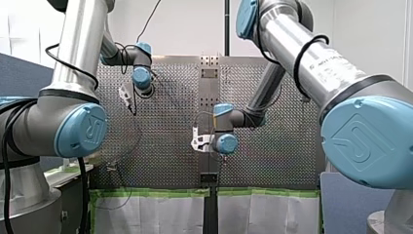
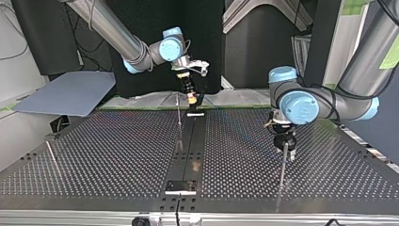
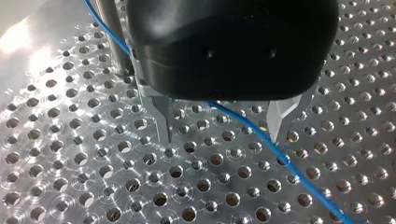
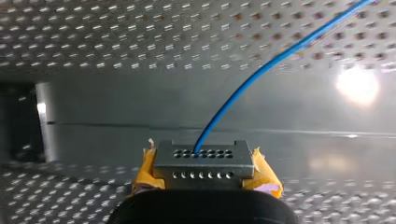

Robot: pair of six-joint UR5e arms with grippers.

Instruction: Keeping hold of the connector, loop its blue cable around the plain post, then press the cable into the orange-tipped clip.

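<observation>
A wide perforated table (image 2: 94, 155) of silver metal, with a dark strip (image 2: 193, 141) down its middle, fills the scene. In the top view my right arm (image 2: 117, 37) slopes down from the view's upper left, its wrist bent so my right gripper (image 2: 192, 96) points straight down over the far end of that strip. My left arm (image 2: 357, 80) comes in from the upper right, folded at the elbow, with my left gripper (image 3: 223, 139) pointing down just above the table. Its metal fingers (image 3: 161, 116) are spread wide apart and grasp nothing. A metal post (image 3: 109, 32) stands upright just beside it. My right gripper's yellow pads (image 4: 144, 175) are clamped on a small metal connector (image 4: 203, 161). The blue cable (image 3: 243, 122) leaves the connector, passes the post and runs between my left fingers, close to one of them.
</observation>
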